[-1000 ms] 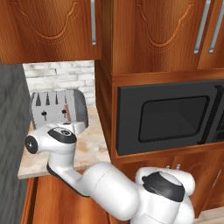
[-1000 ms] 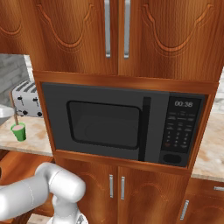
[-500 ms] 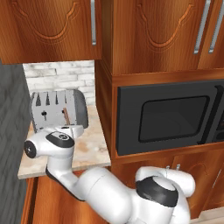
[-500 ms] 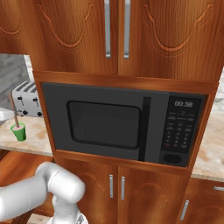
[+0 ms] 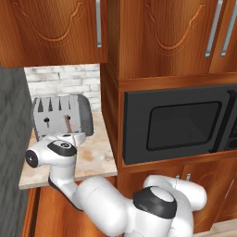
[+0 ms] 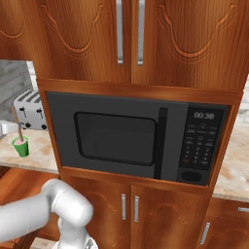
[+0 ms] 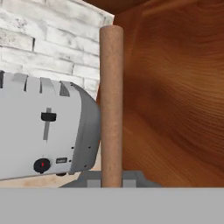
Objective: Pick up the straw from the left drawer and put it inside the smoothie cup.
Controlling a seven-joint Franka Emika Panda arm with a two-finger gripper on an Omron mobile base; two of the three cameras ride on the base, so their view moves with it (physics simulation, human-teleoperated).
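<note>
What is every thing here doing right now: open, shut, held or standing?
Straw: upright, gripped at its lower part.
Jaws: shut on the straw.
Cup: upright on the counter, straw's lower end at its mouth.
Toaster: standing, lever up.
Microwave: door shut, clock lit.
Upper cabinets: doors shut.

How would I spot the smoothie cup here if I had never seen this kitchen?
Find the big black microwave built into the wooden cabinets, then look to its left at the pale stone counter in front of the silver toaster. The smoothie cup stands there: a small green tumbler, far smaller than the toaster, with a thin brown straw rising from it.
</note>
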